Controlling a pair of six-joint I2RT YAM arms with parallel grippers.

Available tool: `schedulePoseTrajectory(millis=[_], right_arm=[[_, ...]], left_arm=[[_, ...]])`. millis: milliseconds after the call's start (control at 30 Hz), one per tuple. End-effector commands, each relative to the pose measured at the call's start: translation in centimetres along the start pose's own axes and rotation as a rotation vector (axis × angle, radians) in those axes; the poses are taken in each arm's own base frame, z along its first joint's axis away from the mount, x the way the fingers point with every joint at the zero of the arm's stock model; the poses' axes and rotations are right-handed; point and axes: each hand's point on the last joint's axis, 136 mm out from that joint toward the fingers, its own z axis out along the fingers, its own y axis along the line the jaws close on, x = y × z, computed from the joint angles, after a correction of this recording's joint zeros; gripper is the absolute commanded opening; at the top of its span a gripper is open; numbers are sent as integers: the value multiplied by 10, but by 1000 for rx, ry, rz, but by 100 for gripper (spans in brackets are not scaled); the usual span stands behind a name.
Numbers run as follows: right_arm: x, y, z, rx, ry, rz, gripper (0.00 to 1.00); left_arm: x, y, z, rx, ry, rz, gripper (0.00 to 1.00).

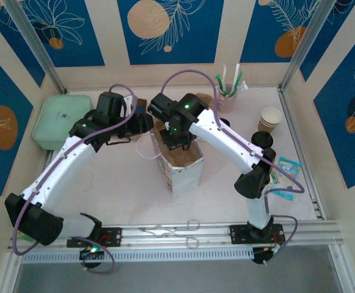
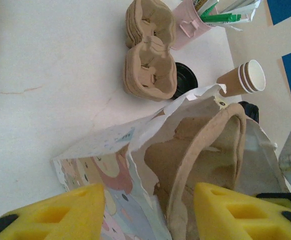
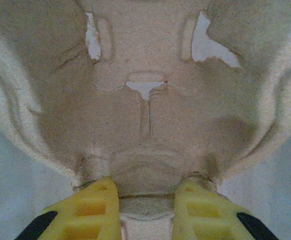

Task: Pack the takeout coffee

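Note:
A patterned paper bag stands open mid-table. Inside it hangs a brown pulp cup carrier, and my right gripper is shut on the carrier's middle ridge from above the bag's mouth. My left gripper is at the bag's left rim. Its yellow fingers stand apart, with the bag wall and the carrier's edge loose between them. The takeout coffee is hidden: I make out no lidded cup.
Spare carriers are stacked behind the bag, beside a pink cup of straws. Open paper cups and black lids sit right. A green box is far left, packets right.

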Motion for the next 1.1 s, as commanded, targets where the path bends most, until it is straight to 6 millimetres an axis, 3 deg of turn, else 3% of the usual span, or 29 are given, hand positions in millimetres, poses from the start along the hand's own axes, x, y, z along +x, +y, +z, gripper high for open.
schedulePoseTrajectory(millis=[0,200,433,633,1067], right_arm=[[5,3,-24,-50,-47,-14,21],[9,6,-33,-82,-65,-32,21],[17,2,-22,-68,-34,-35,21],[21,2,-18,-69,-17,-35,21],[30,2,-25,-104,-34,-53,21]], left_arm=[[-7,3,-10,-19,-34,17,52],[-14,12,-7,-61,-28,33,50],[-12,11,3,-51,12,49,41],[-9,11,8,-40,27,58,39],[-8,14,18,-41,52,62,32]])
